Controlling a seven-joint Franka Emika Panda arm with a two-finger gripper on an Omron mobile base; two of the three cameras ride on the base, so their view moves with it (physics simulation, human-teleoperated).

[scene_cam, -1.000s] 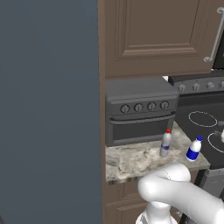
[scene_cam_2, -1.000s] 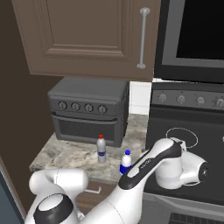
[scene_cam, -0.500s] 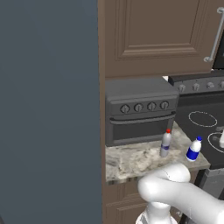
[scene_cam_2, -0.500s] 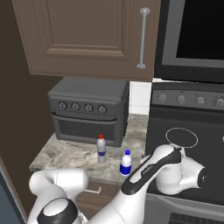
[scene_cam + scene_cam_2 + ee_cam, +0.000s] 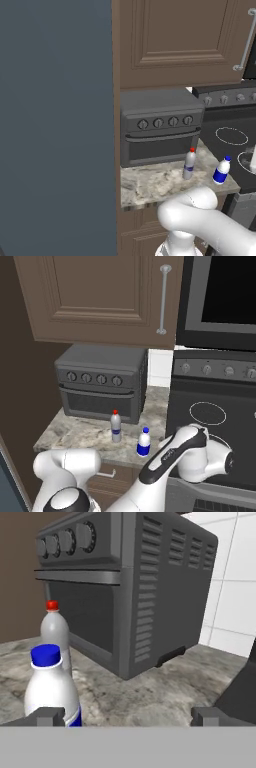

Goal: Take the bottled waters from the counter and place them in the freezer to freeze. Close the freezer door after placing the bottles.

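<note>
Two bottled waters stand on the speckled counter (image 5: 150,184) in front of the toaster oven. The red-capped bottle (image 5: 189,164) (image 5: 116,427) (image 5: 55,632) is nearer the oven. The blue-capped bottle (image 5: 221,171) (image 5: 144,443) (image 5: 50,687) stands close to the counter's front edge by the stove. My gripper (image 5: 127,717) is open and empty, low over the counter. The blue-capped bottle rises just beyond its left fingertip (image 5: 47,716), off to the side of the gap. A tall slate blue-grey freezer panel (image 5: 55,125) stands left of the counter; I cannot tell if it is the freezer door.
A dark grey toaster oven (image 5: 157,132) (image 5: 100,383) (image 5: 130,587) takes up the back of the counter. The black stovetop (image 5: 210,416) with ring burners adjoins on the right. A brown cupboard (image 5: 100,296) hangs above. White tiles (image 5: 230,577) back the counter.
In the right base view the arm's forearm and hand have dropped a little. Both bottles stand where they were.
</note>
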